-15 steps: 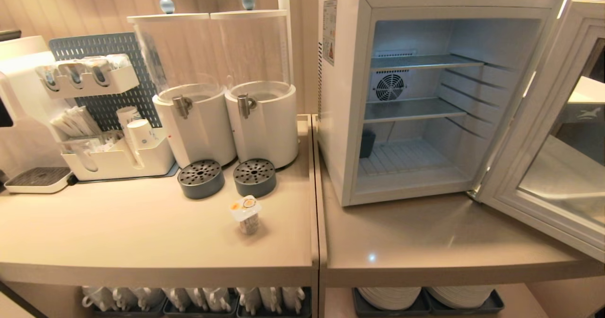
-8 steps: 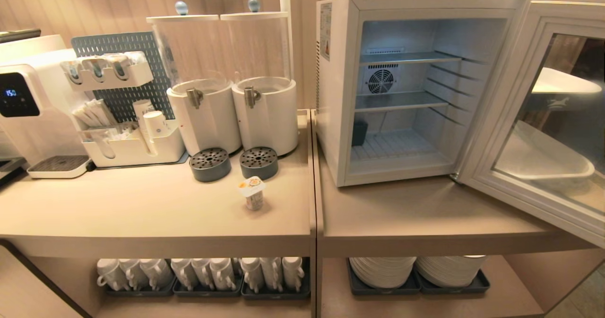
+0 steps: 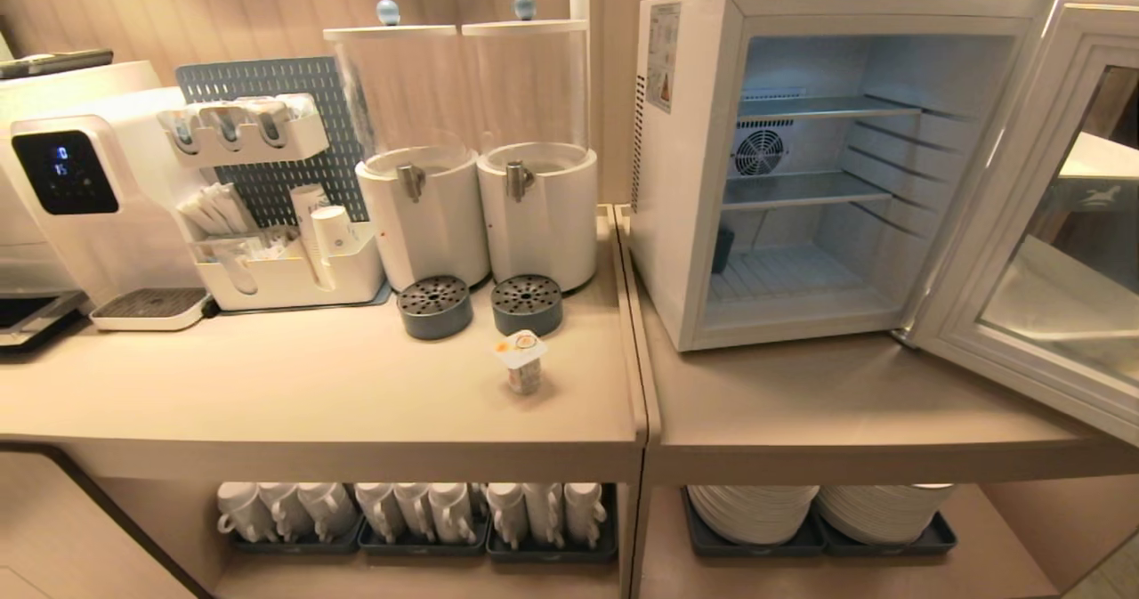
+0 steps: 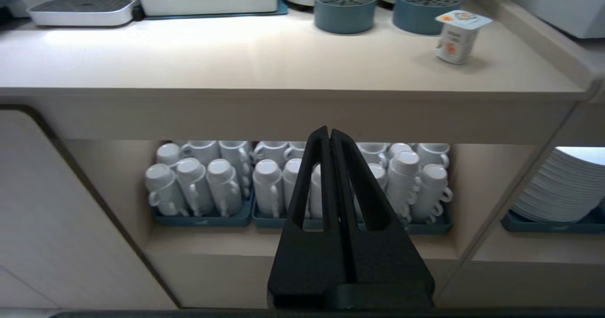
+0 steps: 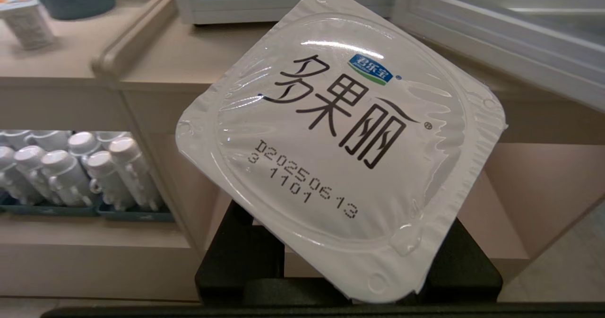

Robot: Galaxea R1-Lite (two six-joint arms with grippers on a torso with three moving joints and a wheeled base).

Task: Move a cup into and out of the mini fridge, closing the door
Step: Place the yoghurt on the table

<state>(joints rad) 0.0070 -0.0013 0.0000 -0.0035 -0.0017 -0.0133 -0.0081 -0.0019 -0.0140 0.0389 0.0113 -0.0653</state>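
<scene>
Since a second ago the whole head view has slid and pulled back, so more of the lower shelves shows; that is the camera moving, not the things, and nothing on the counter has changed place. Mini fridge stands on the right counter, its door swung wide open to the right, wire shelves bare. One yogurt cup stands upright on the left counter, just near of the two grey drip trays. Neither arm shows in the head view. Right gripper holds a second yogurt cup, sealed foil lid toward its camera, low in front of the counter's near edge. Left gripper has its fingers pressed together, empty, low before the shelf of white mugs.
</scene>
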